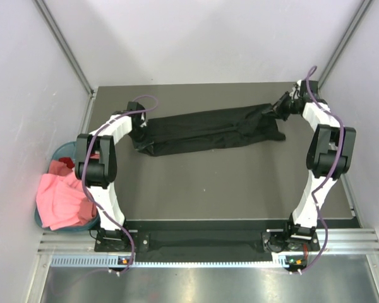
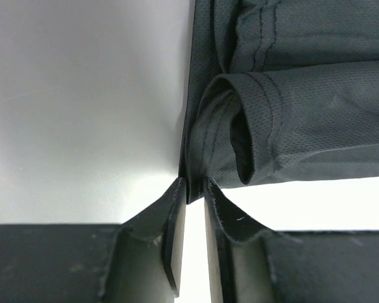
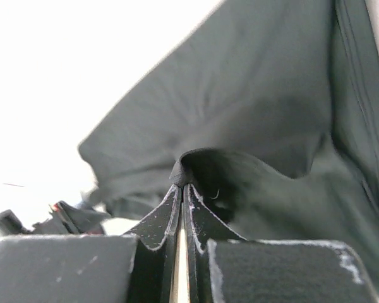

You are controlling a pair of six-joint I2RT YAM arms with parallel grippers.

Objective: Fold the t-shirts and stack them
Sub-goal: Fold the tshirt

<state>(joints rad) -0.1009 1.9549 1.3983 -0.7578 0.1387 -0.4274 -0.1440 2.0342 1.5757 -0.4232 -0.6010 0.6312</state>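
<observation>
Item, 8 o'clock, beside the table (image 1: 227, 189): teal basket (image 1: 64, 149) held a pink t-shirt (image 1: 62, 196) heaped over a red t-shirt (image 1: 60, 168). Item, 12 o'clock, on the table: black t-shirt (image 1: 208, 129) lay as a long rumpled band. Left gripper (image 2: 194, 186), at its 10 o'clock end, was pinched onto the fabric edge. Right gripper (image 3: 182, 184), at its 2 o'clock end, was clamped tight on a raised fold.

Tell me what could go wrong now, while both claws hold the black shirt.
The left claw pinches only the thin edge of the shirt; a pull could slip it free. The right claw grips a small bunched fold, so the fold line may come out crooked.
</observation>
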